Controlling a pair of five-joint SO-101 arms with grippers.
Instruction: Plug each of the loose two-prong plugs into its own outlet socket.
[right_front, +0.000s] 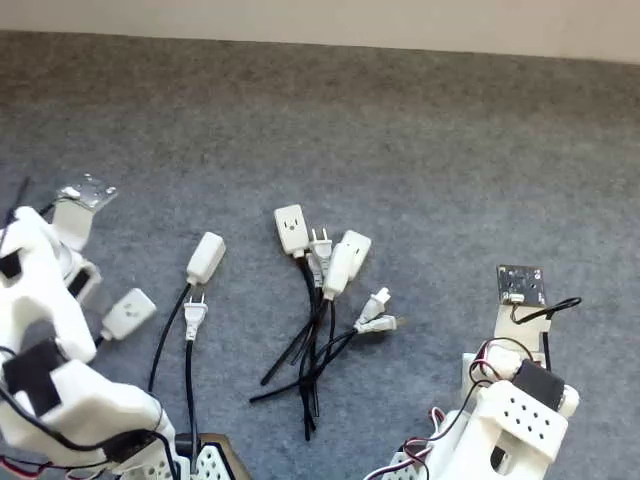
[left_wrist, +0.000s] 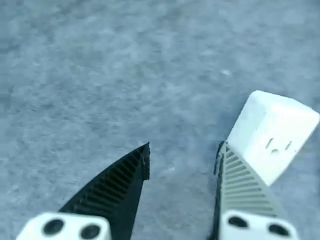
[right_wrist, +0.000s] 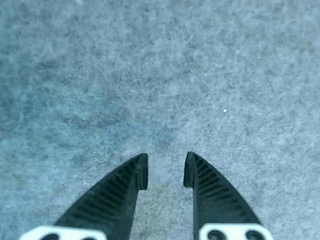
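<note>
Beside the left fingers (left_wrist: 242, 187), spread open, white outlet socket (left_wrist: 272, 132) outside the gap, right fingers (right_wrist: 122, 190) parted over carpet (right_wrist: 150, 75)

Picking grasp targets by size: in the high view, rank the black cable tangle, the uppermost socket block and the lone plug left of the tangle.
1. black cable tangle
2. uppermost socket block
3. lone plug

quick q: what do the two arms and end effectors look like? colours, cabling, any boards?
Both are white plastic shells with black motor blocks: left arm, right arm. The right arm has rows of round holes, thin black and red wires, and a small circuit board on a bracket. The left end effector has one black ribbed finger and one pale. The right end effector has both black, ribbed, tapered.
</note>
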